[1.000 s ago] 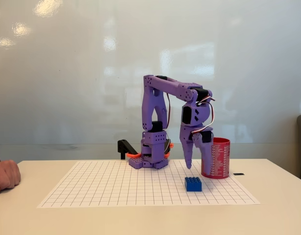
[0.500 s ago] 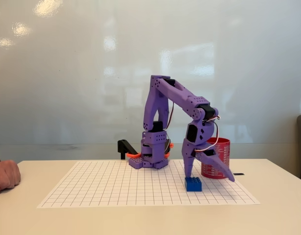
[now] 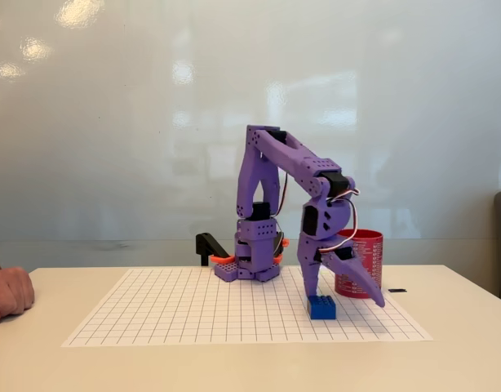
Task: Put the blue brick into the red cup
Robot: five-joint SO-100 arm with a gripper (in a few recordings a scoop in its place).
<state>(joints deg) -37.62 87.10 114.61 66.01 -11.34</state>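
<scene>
Blue brick sits studs-up on the white grid sheet near the sheet's front right corner, toward the right end of the bench. The purple arm bends down over it, and the claw is spread wide: one finger stands upright with its tip at the brick's top left, the other slants out to the right, its tip just above the sheet. Behind that finger stands the red cup, upright at the sheet's right back edge; its rows of white print are too small to read. A person's hand rests at the bench's left edge.
</scene>
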